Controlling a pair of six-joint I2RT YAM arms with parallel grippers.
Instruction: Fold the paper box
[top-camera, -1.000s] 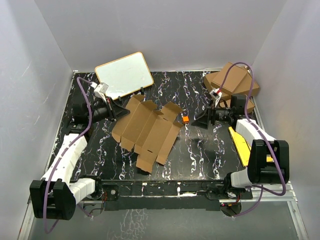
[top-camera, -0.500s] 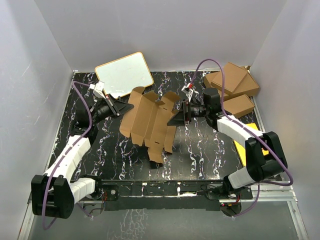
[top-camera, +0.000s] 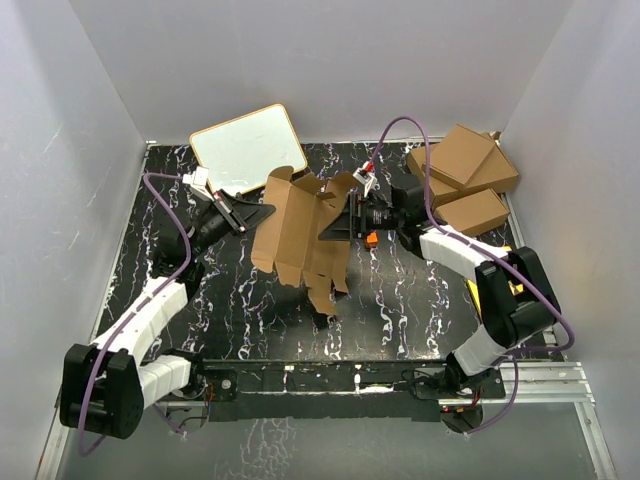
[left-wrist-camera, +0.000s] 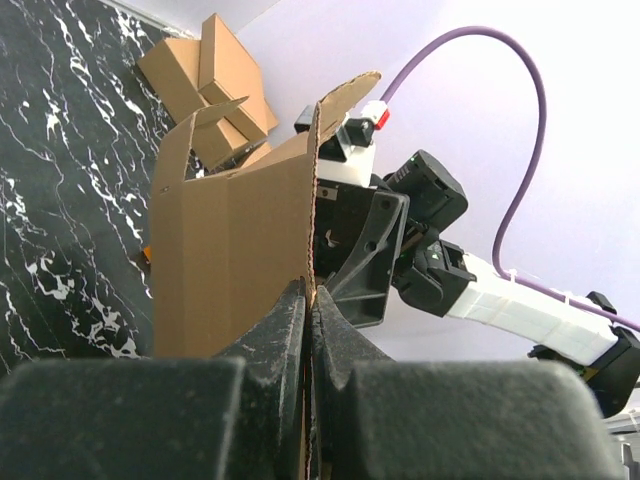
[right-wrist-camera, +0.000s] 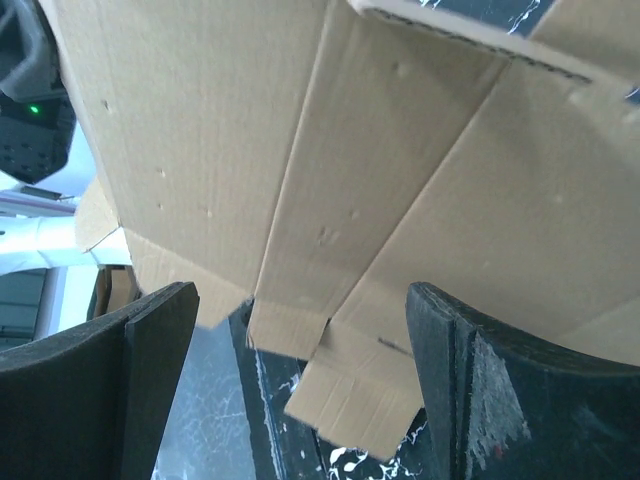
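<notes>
The box, already held up a second ago, is still tilted up mid-table. The left gripper stays clamped on its edge. The right gripper has swung in, jaws wide, holding nothing.

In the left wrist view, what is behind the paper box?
The open right gripper and its arm, and brown cartons farther back. The paper box hides part of that gripper.

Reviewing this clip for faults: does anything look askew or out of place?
Only the paper box: it is held up tilted, half-folded, pinched at one edge by the left gripper, with the right gripper open at its other side.
</notes>
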